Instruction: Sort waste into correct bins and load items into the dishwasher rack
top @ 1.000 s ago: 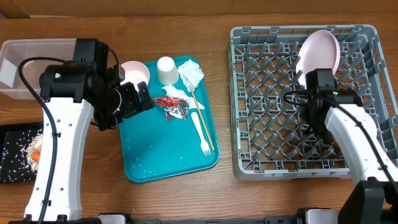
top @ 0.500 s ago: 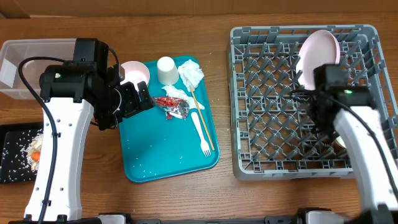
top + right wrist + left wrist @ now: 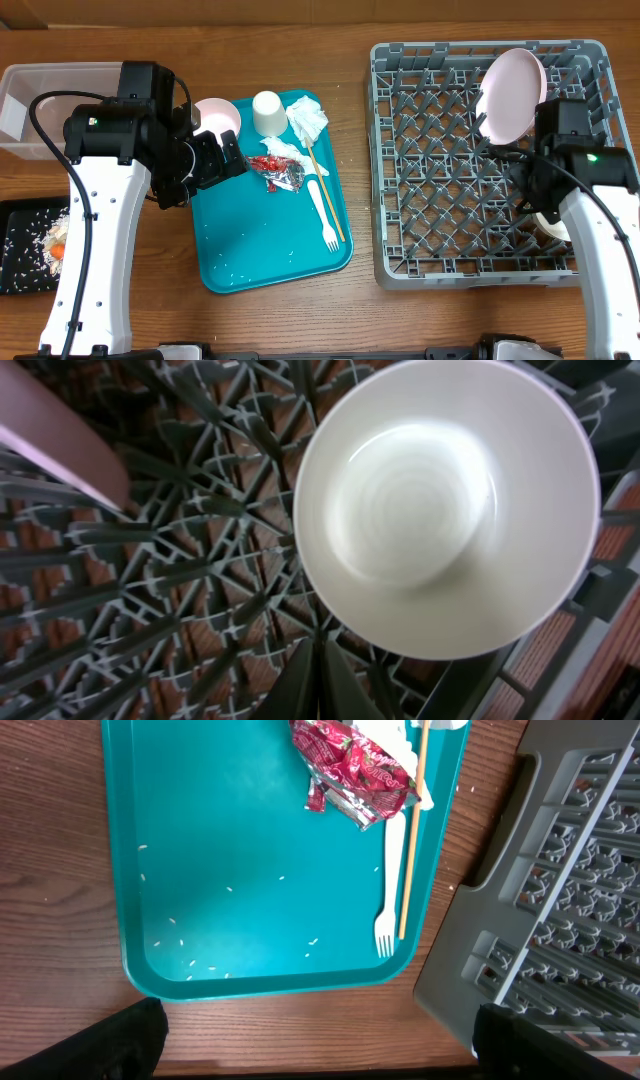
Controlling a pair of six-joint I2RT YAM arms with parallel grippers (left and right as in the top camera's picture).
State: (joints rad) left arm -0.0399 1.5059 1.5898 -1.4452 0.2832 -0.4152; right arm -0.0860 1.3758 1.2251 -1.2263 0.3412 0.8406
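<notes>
My left gripper (image 3: 215, 160) hangs open and empty over the left part of the teal tray; in the left wrist view its fingers (image 3: 130, 1040) stand wide apart. On the tray lie a red-and-silver foil wrapper (image 3: 278, 170) (image 3: 355, 775), crumpled tissue (image 3: 308, 120), a white fork (image 3: 322, 210) (image 3: 388, 910), chopsticks (image 3: 325, 185), a white cup (image 3: 267, 112) and a pinkish bowl (image 3: 218, 115). My right gripper (image 3: 545, 180) (image 3: 320, 680) is shut and empty over the grey rack (image 3: 440, 250), beside a white bowl (image 3: 445, 510) set in it. A pinkish plate (image 3: 513, 95) stands in the rack.
A clear tub (image 3: 50, 90) stands at the far left. A black tray (image 3: 20, 250) below it holds pale crumbs and an orange carrot piece (image 3: 58, 250). Small crumbs dot the teal tray floor (image 3: 230, 940). The rack's corner (image 3: 500, 950) lies close to the tray's right edge.
My right arm has moved right, away from the plate, and a white bowl now shows in the rack's right side. The left arm has not moved.
</notes>
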